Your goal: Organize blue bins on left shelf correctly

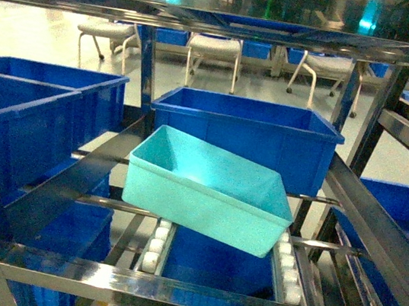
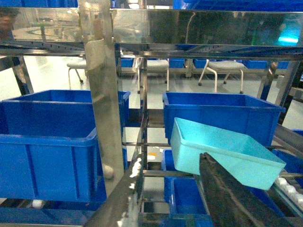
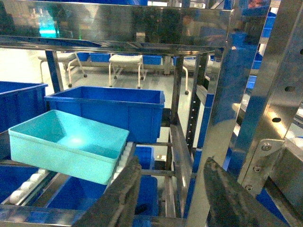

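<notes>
Turquoise bin (image 3: 66, 144) skewed on left shelf rollers (image 1: 154, 244), ahead-left of right end effector (image 3: 173, 198), fingers apart, empty. Left end effector (image 2: 232, 194): 2 fingers visible, open.

The turquoise tub (image 1: 210, 192) hides the lower front of the dark blue crate (image 1: 248, 129) behind it. The left gripper (image 2: 222, 194) shows two dark fingers, cut off by the frame's bottom edge, and spread apart. The chairs (image 1: 213, 54) beyond the rack are blurred.
</notes>
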Tool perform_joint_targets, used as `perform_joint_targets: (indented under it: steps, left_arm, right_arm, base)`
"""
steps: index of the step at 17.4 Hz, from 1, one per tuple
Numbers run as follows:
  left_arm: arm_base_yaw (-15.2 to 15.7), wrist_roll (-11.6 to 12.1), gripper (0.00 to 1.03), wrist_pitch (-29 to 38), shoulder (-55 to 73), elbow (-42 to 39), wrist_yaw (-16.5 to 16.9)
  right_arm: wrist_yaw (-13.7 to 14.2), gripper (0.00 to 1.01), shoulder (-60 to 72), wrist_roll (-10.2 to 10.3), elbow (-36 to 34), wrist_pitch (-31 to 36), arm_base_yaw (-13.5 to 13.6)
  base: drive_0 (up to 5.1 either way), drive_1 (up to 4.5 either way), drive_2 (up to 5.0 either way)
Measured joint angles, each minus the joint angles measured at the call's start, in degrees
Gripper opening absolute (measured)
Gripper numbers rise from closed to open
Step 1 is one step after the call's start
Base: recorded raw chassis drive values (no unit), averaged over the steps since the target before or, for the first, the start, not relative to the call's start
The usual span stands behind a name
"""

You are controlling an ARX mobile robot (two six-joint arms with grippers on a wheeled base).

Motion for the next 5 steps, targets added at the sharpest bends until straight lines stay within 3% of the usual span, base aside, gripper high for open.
perform_joint_targets:
  steps: [1, 2, 3, 4, 5]
  left_arm:
    - [0.0, 0.0, 0.45, 0.0, 0.0, 0.0, 0.0]
    - [0.0, 0.0, 0.61, 0.0, 0.0, 0.0, 0.0]
    - [0.0, 0.0, 0.87, 0.0, 0.0, 0.0, 0.0]
    - [0.0, 0.0, 0.98, 0.0, 0.0, 0.0, 0.0]
    - [0.0, 0.0, 0.98, 0.0, 0.0, 0.0, 0.0]
  right_arm:
    - [0.0, 0.47, 0.0, 0.0, 0.0, 0.0, 0.0]
    - [0.0, 0.61, 0.0, 0.0, 0.0, 0.0, 0.0]
    - [0.0, 0.89, 0.0, 0.0, 0.0, 0.0, 0.0]
    - [0.0, 0.97, 0.0, 0.0, 0.0, 0.0, 0.0]
    - [0.0, 0.98, 0.0, 0.0, 0.0, 0.0, 0.0]
  base:
    - [0.0, 0.00, 0.0]
    - [0.0, 0.00, 0.0]
    - [0.0, 0.00, 0.0]
    - [0.0, 0.00, 0.0]
    - [0.0, 0.00, 0.0]
